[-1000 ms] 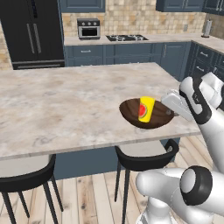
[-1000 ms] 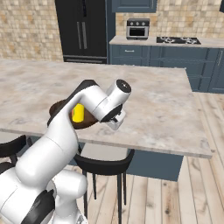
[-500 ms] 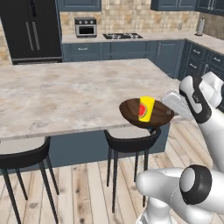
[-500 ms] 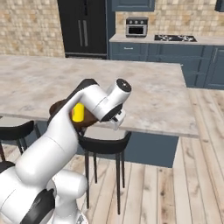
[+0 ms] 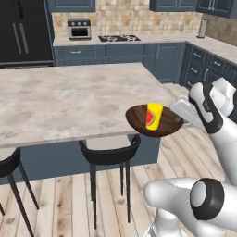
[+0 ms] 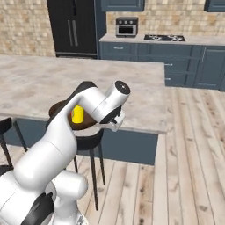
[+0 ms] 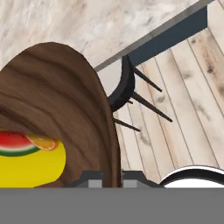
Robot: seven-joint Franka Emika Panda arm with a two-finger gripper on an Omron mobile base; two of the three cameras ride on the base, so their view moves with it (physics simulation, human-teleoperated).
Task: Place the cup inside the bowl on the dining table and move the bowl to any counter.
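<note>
The gripper (image 5: 178, 121) pinches the right rim of the bowl (image 5: 139, 118), its jaws drawn narrow on the wooden edge, and holds the bowl in the air past the near edge of the table (image 5: 69, 97), over a black stool (image 5: 110, 155) and the plank floor (image 5: 69, 203). In the hand view the bowl's rim runs down between the two fingertips (image 7: 95, 179), with wood grain on one side and the stool's curved back and legs on the other. The cup (image 5: 154, 116) sits inside the bowl, yellow with a watermelon-red patch facing the left base camera, and stands close to upright there; in the hand view it lies at the lower left, against the bowl's inner wall. From the right base view the bowl (image 6: 57, 110) shows as a dark rim behind the white arm, with the cup (image 6: 78, 114) peeking out beside the forearm and the gripper (image 6: 115, 124) itself turned away, its tips hard to make out. The counter (image 5: 139, 39) runs along the back wall with the hob (image 5: 119, 38) set into it, well apart from the bowl, and more worktop continues along the right wall.
</note>
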